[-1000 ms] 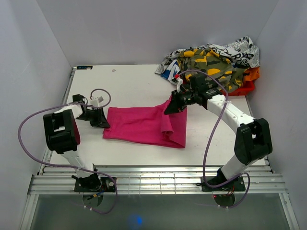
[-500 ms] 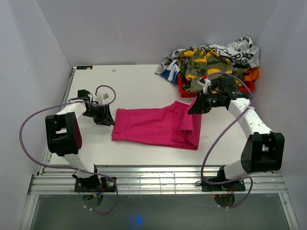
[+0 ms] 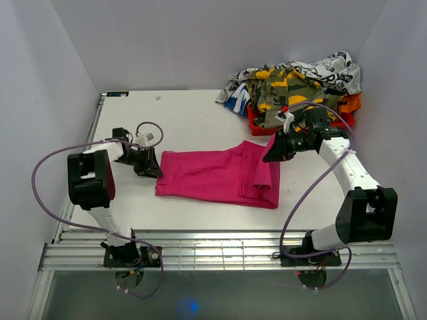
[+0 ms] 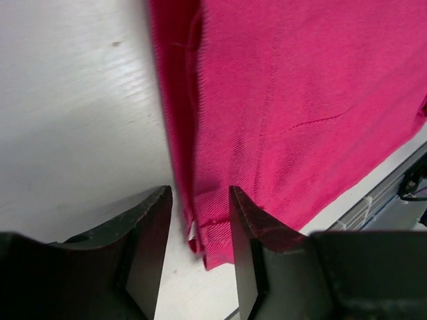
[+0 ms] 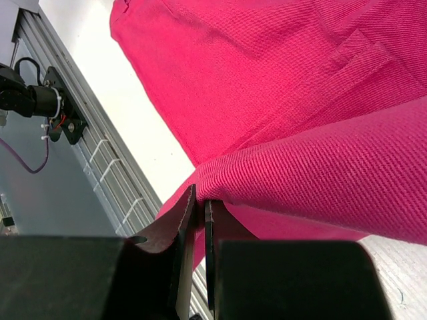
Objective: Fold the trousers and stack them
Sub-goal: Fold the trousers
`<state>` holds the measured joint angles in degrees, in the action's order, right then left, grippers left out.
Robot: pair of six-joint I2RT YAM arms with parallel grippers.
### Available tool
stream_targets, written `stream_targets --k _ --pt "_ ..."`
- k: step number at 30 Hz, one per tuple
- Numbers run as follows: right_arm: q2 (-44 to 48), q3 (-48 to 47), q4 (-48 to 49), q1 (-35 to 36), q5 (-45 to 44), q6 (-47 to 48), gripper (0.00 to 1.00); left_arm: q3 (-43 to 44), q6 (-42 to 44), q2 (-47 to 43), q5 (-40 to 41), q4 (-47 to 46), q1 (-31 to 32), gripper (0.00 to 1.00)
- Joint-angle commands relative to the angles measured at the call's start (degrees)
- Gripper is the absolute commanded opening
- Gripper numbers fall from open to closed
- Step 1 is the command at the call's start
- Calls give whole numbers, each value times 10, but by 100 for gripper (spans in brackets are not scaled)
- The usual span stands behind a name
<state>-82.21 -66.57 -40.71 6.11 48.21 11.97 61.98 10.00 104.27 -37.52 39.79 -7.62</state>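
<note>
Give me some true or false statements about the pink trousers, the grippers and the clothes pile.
The right gripper pinches a fold of the trousers. True.
The left gripper is clamped shut on the trousers. False: its fingers stand apart at the trousers' left edge.
A pile of patterned clothes sits at the table's far right corner. True.
The trousers lie on top of that pile. False: they lie on the table in front of it.
</note>
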Motion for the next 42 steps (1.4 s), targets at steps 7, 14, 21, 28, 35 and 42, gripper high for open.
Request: stream_targets --k 7,14,21,28,35,42 --pt "7 -56 20 11 64 -36 8 -53 -17 40 -55 -48 19 20" --pt "-24 -60 177 102 88 -161 8 -65 -46 41 -79 -65 25 0" --pt "-89 -84 272 191 75 -242 8 -75 -67 39 -86 -74 33 0" --pt "-148 -74 393 275 24 -347 8 -84 -86 30 -83 -84 38 0" --pt "-219 -107 415 328 -20 -391 8 -97 -94 21 -74 -101 38 0" --pt "-273 -151 420 365 -55 -428 8 -106 -116 17 -71 -116 38 0"
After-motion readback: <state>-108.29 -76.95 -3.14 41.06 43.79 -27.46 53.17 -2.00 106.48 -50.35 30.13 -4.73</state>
